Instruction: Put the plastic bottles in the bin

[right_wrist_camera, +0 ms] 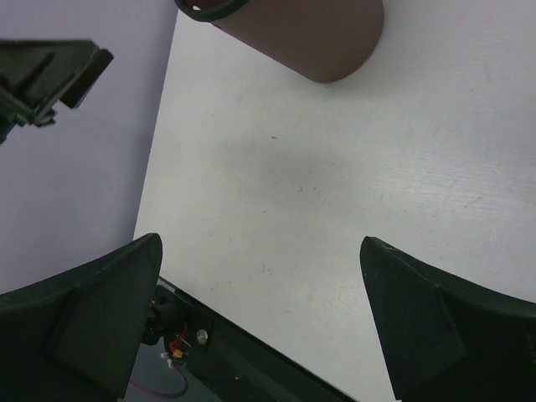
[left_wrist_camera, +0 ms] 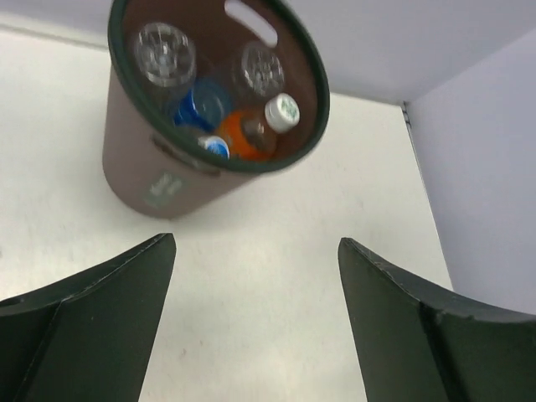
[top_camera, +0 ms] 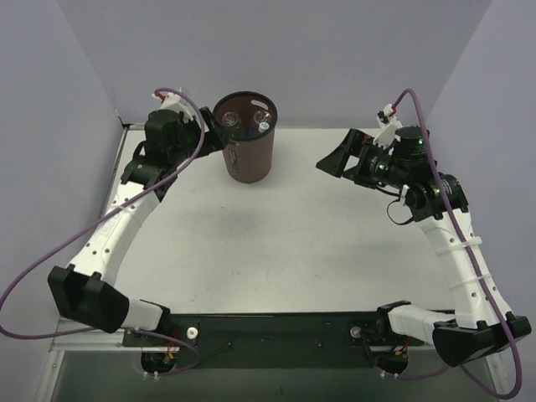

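The bin (top_camera: 248,155) is rendered dark brown with a near-black rim, and a small green-white mark (left_wrist_camera: 165,188) is carried on its side. Inside it, an orange-tinted bottle (left_wrist_camera: 245,138) with a white, green-printed cap (left_wrist_camera: 282,111), a blue-labelled bottle (left_wrist_camera: 199,105) and a clear bottle (left_wrist_camera: 258,69) are seen. The desk (top_camera: 293,243) is plain white, the walls (top_camera: 335,50) pale lavender. The left arm (top_camera: 117,230) and right arm (top_camera: 465,268) are white with black joints, and the cables (top_camera: 25,285) are purple.

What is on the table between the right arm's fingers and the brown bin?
Nothing. Only bare white table lies between the right fingers and the bin; the top view shows it, and the right wrist view too.
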Controlling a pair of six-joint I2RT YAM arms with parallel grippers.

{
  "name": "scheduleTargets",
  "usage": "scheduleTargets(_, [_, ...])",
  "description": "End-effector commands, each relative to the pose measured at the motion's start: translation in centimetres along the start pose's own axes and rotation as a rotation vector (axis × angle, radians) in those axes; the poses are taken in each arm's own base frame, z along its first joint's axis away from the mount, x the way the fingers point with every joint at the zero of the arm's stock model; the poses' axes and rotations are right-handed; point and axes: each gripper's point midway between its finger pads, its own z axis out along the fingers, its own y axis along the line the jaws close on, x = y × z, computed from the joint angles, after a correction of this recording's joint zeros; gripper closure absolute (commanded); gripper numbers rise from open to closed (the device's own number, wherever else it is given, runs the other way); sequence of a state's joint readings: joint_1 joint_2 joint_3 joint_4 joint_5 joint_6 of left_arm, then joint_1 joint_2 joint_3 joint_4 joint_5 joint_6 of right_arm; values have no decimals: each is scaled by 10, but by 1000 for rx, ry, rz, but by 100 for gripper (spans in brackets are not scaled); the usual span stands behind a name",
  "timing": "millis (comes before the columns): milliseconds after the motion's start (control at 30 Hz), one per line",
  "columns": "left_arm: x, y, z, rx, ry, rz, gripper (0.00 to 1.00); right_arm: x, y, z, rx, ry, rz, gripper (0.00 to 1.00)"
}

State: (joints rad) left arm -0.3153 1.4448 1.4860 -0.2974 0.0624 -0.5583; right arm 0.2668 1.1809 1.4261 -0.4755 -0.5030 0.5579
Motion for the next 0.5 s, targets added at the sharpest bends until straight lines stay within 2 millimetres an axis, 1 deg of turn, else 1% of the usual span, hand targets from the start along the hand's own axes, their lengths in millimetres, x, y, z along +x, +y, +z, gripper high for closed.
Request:
scheduleTargets(0, [43, -2, -39, 41, 101, -94, 10, -7, -15, -14, 89, -106, 44, 1])
scheduleTargets(33, [57, -1, -54, 60, 126, -105, 10, -6, -24, -15, 128, -120, 55, 1])
scheduleTargets(67, [68, 2, -60, 63, 151, -119, 10, 2, -31, -16, 146, -108, 56, 0])
scheduleTargets(100, [75, 2, -68, 75, 164, -138, 10, 7, -36, -16, 160, -103, 57, 0])
scheduleTargets(133, [91, 7, -81, 82, 181, -150, 9, 12, -40, -16, 168, -93, 53, 0])
scheduleTargets(167, [97, 6, -88, 98, 188, -162, 9, 16, -43, -20, 173, -93, 38, 0])
scheduleTargets(200, [104, 7, -94, 105, 194, -178, 8, 28, -54, -18, 192, -69, 44, 0])
scheduleTargets(233, [117, 13, -104, 110, 202, -181, 7, 31, -59, -22, 211, -82, 41, 0])
scheduleTargets(267, [120, 13, -110, 123, 199, -183, 7, 36, -66, -23, 231, -81, 51, 0])
scheduleTargets(300, [125, 16, -114, 121, 199, -182, 7, 47, -77, -22, 255, -67, 62, 0])
scheduleTargets(333, [126, 17, -122, 131, 182, -177, 7, 51, -79, -28, 261, -83, 57, 0])
scheduleTargets(367, [141, 26, -123, 117, 205, -180, 7, 54, -86, -30, 279, -94, 51, 0])
scheduleTargets(400, [145, 28, -125, 117, 205, -175, 7, 58, -90, -32, 289, -104, 47, 0])
scheduleTargets(433, [146, 29, -129, 125, 193, -167, 7, 67, -97, -33, 298, -107, 47, 0])
scheduleTargets(467, [154, 34, -130, 120, 203, -162, 7, 71, -101, -34, 305, -115, 45, 0])
